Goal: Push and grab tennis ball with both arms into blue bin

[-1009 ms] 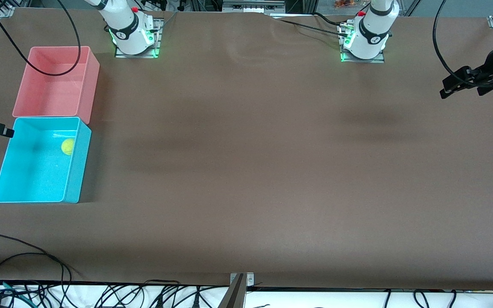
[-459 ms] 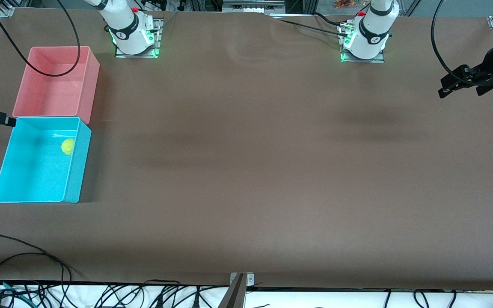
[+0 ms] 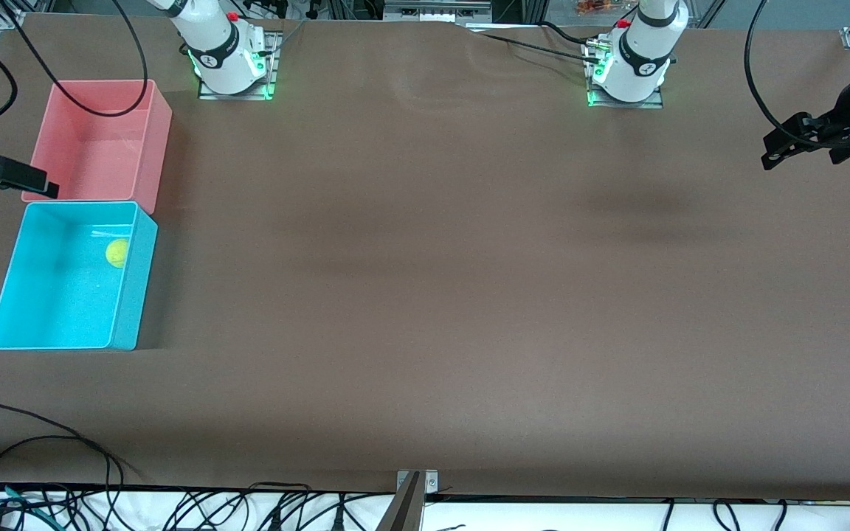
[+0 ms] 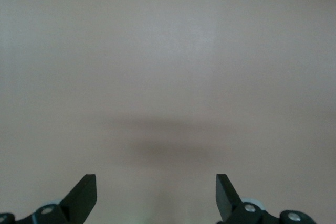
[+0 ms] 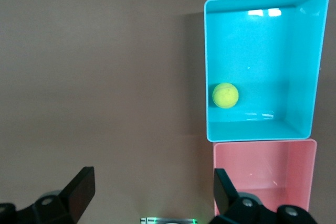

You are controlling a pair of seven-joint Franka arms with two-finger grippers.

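Note:
The tennis ball [image 3: 116, 253] lies on the floor of the blue bin [image 3: 41, 341], close to the wall toward the table's middle. It also shows in the right wrist view [image 5: 226, 95], inside the blue bin [image 5: 315, 66]. My right gripper [image 3: 45, 188] is open and empty, up over the corner where the pink bin meets the blue bin; its jaws stand wide apart in its wrist view [image 5: 152, 187]. My left gripper [image 3: 770, 150] is open and empty over bare table at the left arm's end; its own view [image 4: 156, 190] shows only tabletop.
A pink bin [image 3: 159, 147] of the same size stands against the blue bin, farther from the front camera; it shows in the right wrist view [image 5: 262, 150] too. Black cables hang over the pink bin and lie along the table's near edge [image 3: 41, 442].
My right gripper has moved from over the blue bin's outer corner toward the pink bin and a little toward the table's middle. The left gripper has barely shifted. The ball has stayed put.

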